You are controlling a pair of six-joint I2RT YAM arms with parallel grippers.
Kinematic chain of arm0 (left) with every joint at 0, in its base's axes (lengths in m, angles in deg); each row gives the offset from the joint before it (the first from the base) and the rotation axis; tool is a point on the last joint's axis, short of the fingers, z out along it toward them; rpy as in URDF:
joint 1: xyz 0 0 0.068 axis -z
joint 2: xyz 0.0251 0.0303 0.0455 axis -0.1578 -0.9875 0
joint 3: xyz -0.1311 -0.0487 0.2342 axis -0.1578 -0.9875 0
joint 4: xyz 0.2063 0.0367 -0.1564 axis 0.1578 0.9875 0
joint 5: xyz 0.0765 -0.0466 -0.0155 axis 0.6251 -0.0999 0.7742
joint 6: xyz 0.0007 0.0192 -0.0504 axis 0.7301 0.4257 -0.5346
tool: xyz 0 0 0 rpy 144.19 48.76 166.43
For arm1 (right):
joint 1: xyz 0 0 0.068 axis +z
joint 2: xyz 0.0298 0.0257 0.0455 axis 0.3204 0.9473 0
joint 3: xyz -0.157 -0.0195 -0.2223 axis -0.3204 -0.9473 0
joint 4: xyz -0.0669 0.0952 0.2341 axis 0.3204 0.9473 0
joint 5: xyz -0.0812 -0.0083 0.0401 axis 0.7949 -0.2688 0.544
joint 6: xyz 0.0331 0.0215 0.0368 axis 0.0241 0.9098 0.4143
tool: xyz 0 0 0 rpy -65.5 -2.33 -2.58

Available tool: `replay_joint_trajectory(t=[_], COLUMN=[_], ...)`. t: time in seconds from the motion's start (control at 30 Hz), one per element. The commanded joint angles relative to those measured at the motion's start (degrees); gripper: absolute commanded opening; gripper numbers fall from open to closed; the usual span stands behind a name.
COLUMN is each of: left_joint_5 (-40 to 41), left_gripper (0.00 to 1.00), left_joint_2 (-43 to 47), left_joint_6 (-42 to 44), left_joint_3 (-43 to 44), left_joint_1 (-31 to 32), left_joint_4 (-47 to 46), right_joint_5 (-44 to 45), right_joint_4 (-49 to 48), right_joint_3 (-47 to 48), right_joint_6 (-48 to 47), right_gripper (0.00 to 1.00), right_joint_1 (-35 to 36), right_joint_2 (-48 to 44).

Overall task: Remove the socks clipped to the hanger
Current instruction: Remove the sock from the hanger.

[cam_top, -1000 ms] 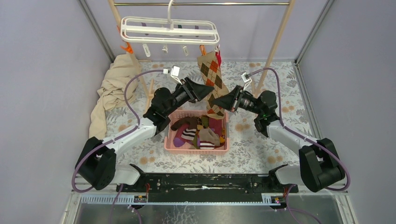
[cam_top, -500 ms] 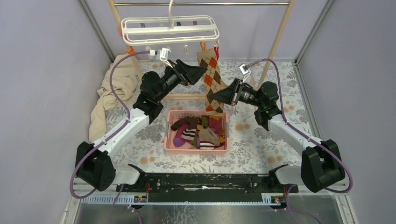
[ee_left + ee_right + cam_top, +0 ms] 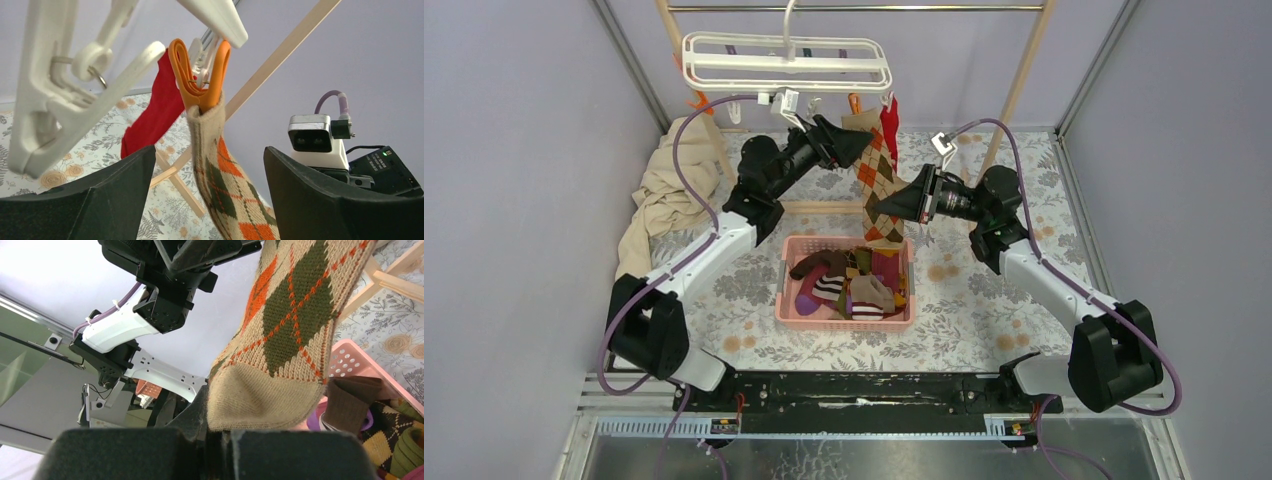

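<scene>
Left fingers [image 3: 856, 148]: spread wide, empty, straddling the orange clip [image 3: 200, 80]; squeeze its handles.
Argyle sock [image 3: 225, 185]: cuff pinched under the hanger [image 3: 789, 60] (1 red sock [image 3: 150, 117] beside).
Right fingers [image 3: 207, 421]: clamped on its toe; pull gently.

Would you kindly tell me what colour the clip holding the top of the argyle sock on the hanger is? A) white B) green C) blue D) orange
D: in the left wrist view, an orange clip pinches the cuff of the argyle sock.
</scene>
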Motion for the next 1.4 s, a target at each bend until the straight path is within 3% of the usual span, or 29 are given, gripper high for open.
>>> replay_joint_trajectory(t=[0.0,0.2,0.87,1.37], left_joint_5=[1.42,3.54,6.05,7.85], left_gripper=[0.86,0.85,0.75,0.8], left_joint_2=[-0.58,-0.86,-4.56,-5.95], left_joint_6=[1.43,2.09,-0.62,-1.44], left_joint_3=[1.86,2.26,3.85,4.6], left_joint_1=[-0.6,-0.76,-2.79,-3.37], left_joint_4=[-7.14,-8.65,-15.29,-17.67], right_joint_5=[-2.46,-2.68,-3.13,-3.59], right_joint_4=[1.12,4.78,3.43,-0.01], right_joint_3=[3.73,5.16,5.11,3.58], right_joint_6=[0.44,-1.42,-0.41,1.3], right_gripper=[0.0,0.0,0.0,0.0], right_joint_1=[-0.18,-0.38,-0.47,-0.44], right_joint_2=[-1.6,-2.01,-0.74,0.22])
